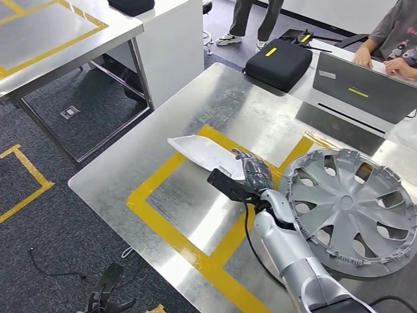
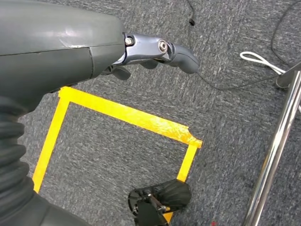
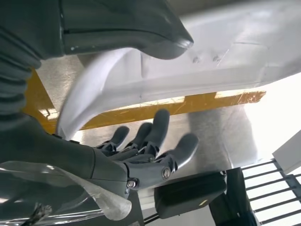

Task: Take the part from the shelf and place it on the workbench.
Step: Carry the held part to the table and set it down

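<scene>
The part, a white curved plastic panel (image 1: 204, 153), lies on the steel workbench (image 1: 147, 130) across the yellow tape rectangle (image 1: 147, 195). My right hand (image 1: 251, 173) sits at the panel's near end. In the right wrist view the thumb (image 3: 124, 28) lies over the panel (image 3: 213, 61), while the fingers (image 3: 152, 141) are stretched out apart from it, with bare table and tape showing between. My left hand (image 2: 106, 47) hangs over the carpet floor and holds nothing, with one finger extended.
A large silver hubcap (image 1: 349, 208) lies on the workbench right of my arm. A black case (image 1: 277, 62) and a laptop (image 1: 363, 88) sit at the far edge, where a person (image 1: 393, 39) works. Another steel table (image 1: 58, 32) stands at far left.
</scene>
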